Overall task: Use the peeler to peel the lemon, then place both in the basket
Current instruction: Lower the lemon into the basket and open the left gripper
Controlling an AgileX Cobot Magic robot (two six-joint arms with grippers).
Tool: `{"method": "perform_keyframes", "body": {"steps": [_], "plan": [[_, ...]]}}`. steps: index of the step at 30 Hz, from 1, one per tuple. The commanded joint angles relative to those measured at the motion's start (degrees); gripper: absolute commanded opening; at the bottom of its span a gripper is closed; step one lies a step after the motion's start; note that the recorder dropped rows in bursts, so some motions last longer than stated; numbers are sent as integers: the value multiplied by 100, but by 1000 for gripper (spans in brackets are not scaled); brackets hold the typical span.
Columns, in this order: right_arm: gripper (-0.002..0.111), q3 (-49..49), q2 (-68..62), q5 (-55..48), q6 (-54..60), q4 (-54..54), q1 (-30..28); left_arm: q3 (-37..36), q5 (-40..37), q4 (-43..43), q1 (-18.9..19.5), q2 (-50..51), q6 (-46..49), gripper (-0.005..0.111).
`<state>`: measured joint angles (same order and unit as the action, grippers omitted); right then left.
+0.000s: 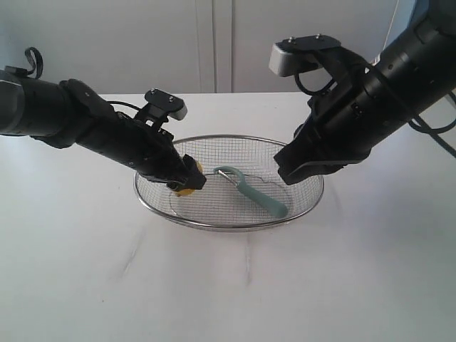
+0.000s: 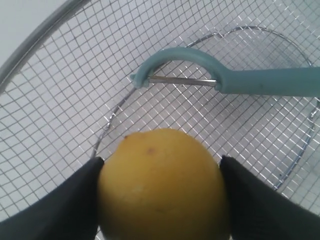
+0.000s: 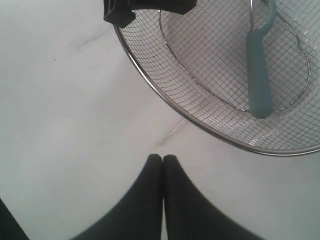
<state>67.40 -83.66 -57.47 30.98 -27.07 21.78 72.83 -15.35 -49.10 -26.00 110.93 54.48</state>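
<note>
Table point(image 1: 228, 285): white, plain surface, faintly streaked in front of the basket, which stands on it. Basket point(image 1: 214, 224): oval, silver wire mesh, thick metal rim, a wire ring set in its floor; landmark for all entries below. Left gripper point(image 1: 187, 179): black, reaching down over the basket's left rim into the left part of the bowl, jaws spread wide and clamped on the lemon. Fingers point(image 2: 55, 205): dark pads pressed against the fruit on two opposite sides. Lemon point(image 2: 162, 185): round, yellow, smooth skin with a small dark speck near the top, held inside the basket close to its left wall; whether it touches the mesh cannot be told. Peeler point(image 1: 263, 196): pale teal, lying loose on the basket's floor, not held by either gripper; curved head with a thin metal blade toward the basket's middle, near the lemon but apart from it; long handle running toward the basket's near right wall. Right gripper point(image 3: 162, 165): black, raised above the basket's right rim, fingertips pressed together with nothing between them, touching neither basket nor peeler. Wall point(image 1: 214, 43): pale panels with a vertical seam, standing beyond the basket at the table's far edge.
</note>
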Motion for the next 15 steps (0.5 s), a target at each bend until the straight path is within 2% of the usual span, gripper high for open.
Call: {"method": "perform_keyframes", "body": {"steps": [1,4,6,7,8,9,11,15], "plan": [[0,-20,2,112,-19,-11,1,43,-74,-194,-38,87,-27,0],[0,-20,2,138,-19,-11,1,43,-100,-300,-38,103,-27,7],[0,-20,2,137,-19,-22,1,53,-100,-313,-38,103,-27,20],[0,-20,2,137,-19,-22,1,53,-80,-324,-38,103,-27,37],[0,-20,2,137,-19,-22,1,53,-80,-324,-38,103,-27,46],[0,-20,2,137,-19,-22,1,53,-69,-324,-38,103,-27,60],[0,-20,2,127,-19,-22,1,63,-56,-324,-38,103,-27,71],[0,-20,2,114,-19,-22,1,63,-121,-324,-38,52,-27,72]]}}
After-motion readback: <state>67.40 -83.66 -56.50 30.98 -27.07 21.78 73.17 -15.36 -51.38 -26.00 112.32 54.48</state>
